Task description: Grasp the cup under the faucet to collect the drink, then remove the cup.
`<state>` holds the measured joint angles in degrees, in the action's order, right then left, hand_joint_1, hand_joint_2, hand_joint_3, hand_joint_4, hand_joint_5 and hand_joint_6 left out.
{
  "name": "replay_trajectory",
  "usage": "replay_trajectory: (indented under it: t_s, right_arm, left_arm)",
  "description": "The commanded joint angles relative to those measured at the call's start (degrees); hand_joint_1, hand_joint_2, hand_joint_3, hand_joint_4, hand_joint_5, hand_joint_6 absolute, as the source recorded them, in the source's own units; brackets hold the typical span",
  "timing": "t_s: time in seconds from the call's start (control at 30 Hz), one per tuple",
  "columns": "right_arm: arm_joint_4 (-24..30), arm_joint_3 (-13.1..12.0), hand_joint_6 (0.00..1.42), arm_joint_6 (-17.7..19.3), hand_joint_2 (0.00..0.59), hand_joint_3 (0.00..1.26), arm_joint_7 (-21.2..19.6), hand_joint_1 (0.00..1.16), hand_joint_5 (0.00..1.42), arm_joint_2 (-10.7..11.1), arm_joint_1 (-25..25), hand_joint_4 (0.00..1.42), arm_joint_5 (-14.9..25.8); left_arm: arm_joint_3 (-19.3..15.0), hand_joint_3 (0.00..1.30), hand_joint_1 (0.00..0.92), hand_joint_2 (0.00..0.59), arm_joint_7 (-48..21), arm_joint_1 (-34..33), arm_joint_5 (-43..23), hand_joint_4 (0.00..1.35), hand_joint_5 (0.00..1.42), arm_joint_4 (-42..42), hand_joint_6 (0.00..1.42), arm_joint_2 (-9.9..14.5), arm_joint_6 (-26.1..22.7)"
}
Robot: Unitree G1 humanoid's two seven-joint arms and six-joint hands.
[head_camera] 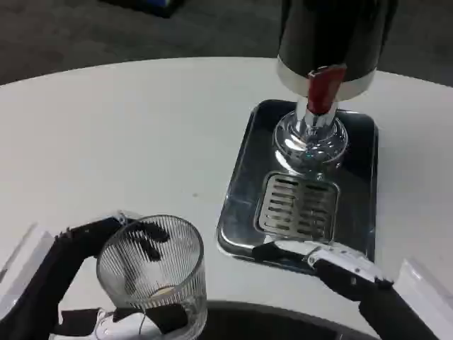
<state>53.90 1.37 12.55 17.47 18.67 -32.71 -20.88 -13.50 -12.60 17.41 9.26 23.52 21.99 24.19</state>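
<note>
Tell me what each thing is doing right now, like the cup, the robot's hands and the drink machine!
Cup: upright in the air, held, nearly empty, away from the faucet.
Left hand: fingers wrapped around the cup.
Right hand: holding nothing, hovering near the tray's front edge.
Faucet: red lever, no drink pouring.
Drip tray: shiny, nothing on its grate.

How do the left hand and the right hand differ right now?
The left hand holds the ribbed glass cup, fingers wrapped around its wall; the right hand holds nothing. The left hand is over the white table, off to the left of the tray; the right hand hovers near the near edge of the metal drip tray. Both sit low in the head view.
</note>
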Motion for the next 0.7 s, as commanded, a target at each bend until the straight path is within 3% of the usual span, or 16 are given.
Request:
replay_trajectory:
  t_s: [0.03, 0.7]
  right_arm:
    - [0.28, 0.39, 0.11, 0.04, 0.438, 0.27, 0.10, 0.54, 0.18, -0.15, -0.02, 0.22, -0.24]
    - [0.16, 0.64, 0.11, 0.09, 0.438, 0.27, -0.19, 0.54, 0.18, -0.55, -0.37, 0.22, -0.38]
  left_arm:
    - [-0.08, 0.79, 0.700, 0.060, 0.21, -0.43, -1.17, 0.82, 0.91, 0.23, 0.75, -0.01, 1.41]
    - [0.40, 0.79, 0.697, 0.059, 0.34, -1.10, -0.63, 0.82, 0.91, -0.68, 0.75, -0.06, 1.29]
